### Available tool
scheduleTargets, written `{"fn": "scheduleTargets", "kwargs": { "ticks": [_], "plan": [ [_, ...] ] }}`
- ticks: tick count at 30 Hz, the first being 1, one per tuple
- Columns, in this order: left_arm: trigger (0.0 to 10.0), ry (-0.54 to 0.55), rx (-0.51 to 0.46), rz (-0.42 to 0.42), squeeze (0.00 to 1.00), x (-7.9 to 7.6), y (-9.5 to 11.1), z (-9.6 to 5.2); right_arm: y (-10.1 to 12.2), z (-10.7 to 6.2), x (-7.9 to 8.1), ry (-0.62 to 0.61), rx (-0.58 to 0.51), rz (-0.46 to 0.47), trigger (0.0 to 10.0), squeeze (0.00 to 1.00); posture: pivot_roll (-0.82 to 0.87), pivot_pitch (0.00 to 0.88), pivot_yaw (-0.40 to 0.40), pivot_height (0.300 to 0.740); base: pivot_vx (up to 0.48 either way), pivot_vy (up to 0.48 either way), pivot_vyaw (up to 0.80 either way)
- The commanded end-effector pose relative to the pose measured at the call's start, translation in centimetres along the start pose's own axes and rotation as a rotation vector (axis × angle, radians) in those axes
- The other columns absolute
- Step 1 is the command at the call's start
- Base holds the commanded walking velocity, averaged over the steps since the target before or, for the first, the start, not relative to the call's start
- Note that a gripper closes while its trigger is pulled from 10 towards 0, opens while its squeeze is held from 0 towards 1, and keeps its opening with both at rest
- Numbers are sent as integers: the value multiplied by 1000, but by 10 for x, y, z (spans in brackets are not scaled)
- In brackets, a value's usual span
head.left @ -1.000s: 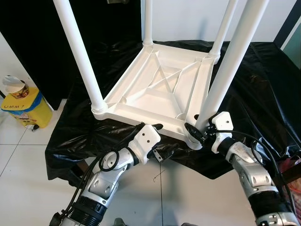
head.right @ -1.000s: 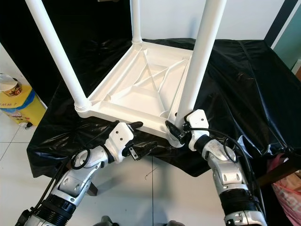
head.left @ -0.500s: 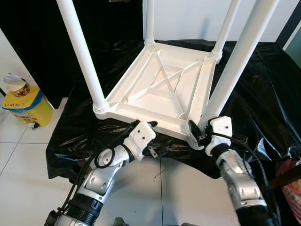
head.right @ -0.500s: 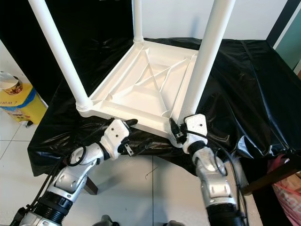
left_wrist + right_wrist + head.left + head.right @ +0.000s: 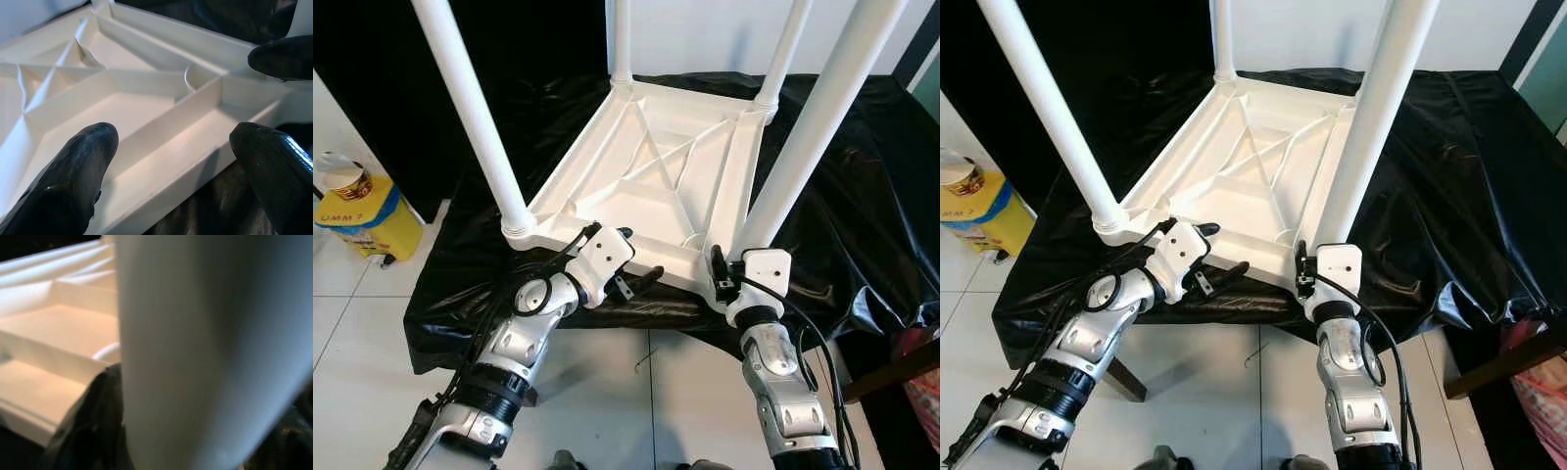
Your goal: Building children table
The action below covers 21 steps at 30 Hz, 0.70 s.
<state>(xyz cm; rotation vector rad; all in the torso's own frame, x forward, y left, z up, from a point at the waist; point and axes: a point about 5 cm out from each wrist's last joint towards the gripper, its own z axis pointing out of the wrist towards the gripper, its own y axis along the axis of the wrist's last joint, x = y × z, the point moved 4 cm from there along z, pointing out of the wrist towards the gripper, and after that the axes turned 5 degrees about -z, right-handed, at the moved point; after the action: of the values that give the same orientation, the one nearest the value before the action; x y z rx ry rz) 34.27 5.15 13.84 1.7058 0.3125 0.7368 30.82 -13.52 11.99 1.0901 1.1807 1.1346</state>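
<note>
A white plastic children's table [image 5: 646,186] lies upside down on a black-covered surface, its four legs pointing up. My left gripper [image 5: 634,257] is open at the near rim of the tabletop. In the left wrist view its fingers [image 5: 73,181] straddle the ribbed underside without touching it. My right gripper [image 5: 729,272] sits at the base of the near right leg [image 5: 803,137] and is shut on it. That leg [image 5: 205,347] stands close between the right fingers [image 5: 93,421] in the right wrist view.
The black cover [image 5: 862,196] hangs over the support's front edge, close above my forearms. A yellow bin [image 5: 352,211] with a paper cup on top stands on the tiled floor [image 5: 362,323] to the left. A pink bag [image 5: 922,392] and a wooden bar are at the lower right.
My left gripper has moved a little forward at the near rim. The right forearm has swung inward beneath the gripper, which stays at the leg's base.
</note>
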Motion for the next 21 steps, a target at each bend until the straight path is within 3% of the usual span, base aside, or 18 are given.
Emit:
{"fn": "scheduleTargets", "kwargs": {
  "ticks": [1, 3, 4, 6, 7, 17, 21],
  "plan": [
    [10000, -40, 8, 10, 0, -4, -2, 2, -12, -5, -4, -13, 49, -3, 10000, 1000, -86, 106, 39, 740, 0, 0, 0],
    [10000, -74, 19, 23, 0, -7, -5, 3, -9, -5, -6, -7, 28, -3, 10000, 1000, -89, 106, 49, 740, 0, 0, 0],
    [10000, -106, 33, 40, 0, -8, -9, 4, -6, -7, -8, -1, 14, -12, 10000, 188, -94, 109, 56, 740, 0, 0, 0],
    [10000, -127, 43, 50, 0, -9, -11, 4, -4, -8, -9, 4, 6, -17, 10000, 188, -94, 109, 56, 740, 0, 0, 0],
    [10000, -147, 59, 62, 0, -9, -15, 5, -4, -9, -11, 10, 4, -23, 10000, 0, -100, 110, 62, 740, 0, 0, 0],
    [10000, -229, 187, 77, 0, 7, -37, 4, -7, -19, -30, -17, 14, -96, 10000, 0, -135, 123, 93, 740, 0, 0, 0],
    [10000, -162, 260, 65, 0, 28, -43, 5, -2, -21, -31, -18, -7, -100, 10000, 0, -140, 126, 99, 740, 0, 0, 0]
  ]
}}
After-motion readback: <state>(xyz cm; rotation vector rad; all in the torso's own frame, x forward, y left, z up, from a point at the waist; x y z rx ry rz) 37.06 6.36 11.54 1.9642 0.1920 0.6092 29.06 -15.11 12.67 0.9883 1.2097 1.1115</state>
